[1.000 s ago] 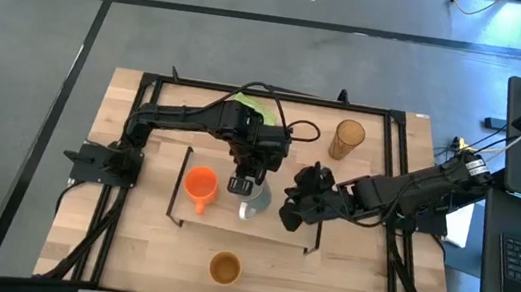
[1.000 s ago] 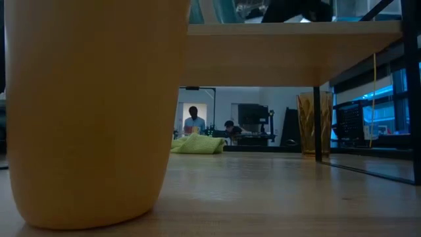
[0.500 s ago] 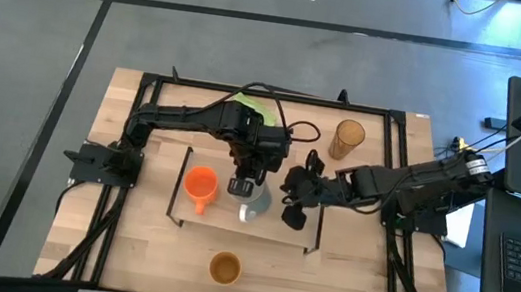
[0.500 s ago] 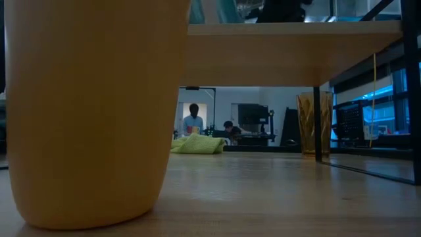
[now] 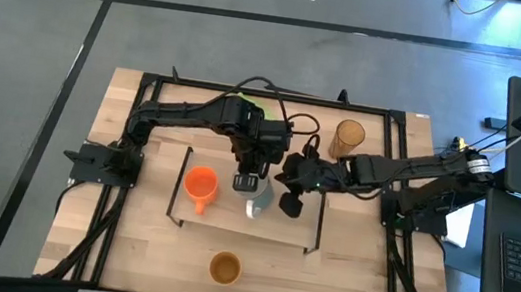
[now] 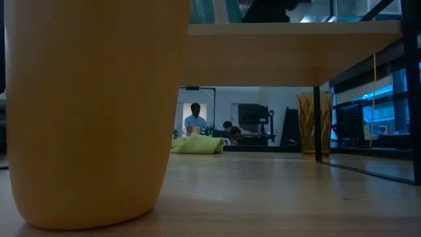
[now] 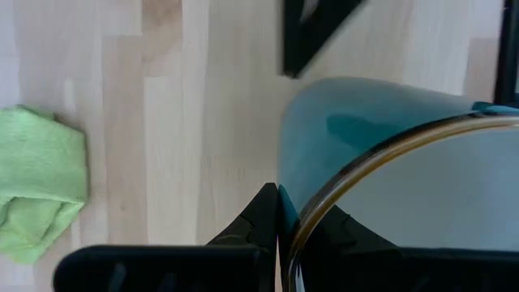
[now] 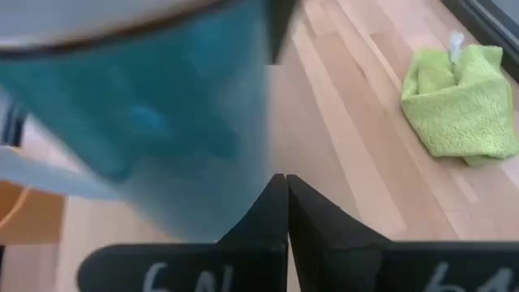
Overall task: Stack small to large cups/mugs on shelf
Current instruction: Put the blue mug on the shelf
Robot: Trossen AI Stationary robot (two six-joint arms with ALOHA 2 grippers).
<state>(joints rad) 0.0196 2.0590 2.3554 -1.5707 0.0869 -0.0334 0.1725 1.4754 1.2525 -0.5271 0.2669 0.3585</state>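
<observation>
The shelf (image 5: pixel 275 231) sits mid-table, carrying the orange mug (image 5: pixel 201 187) and the blue mug (image 5: pixel 259 202). The amber tumbler (image 5: pixel 347 138) stands on the table beyond it; the tan cup (image 5: pixel 224 267) in front. The left gripper (image 5: pixel 245 180) is clamped on the blue mug's rim. The right gripper (image 5: pixel 290 203), fingers pressed together, hangs just beside that mug.
</observation>
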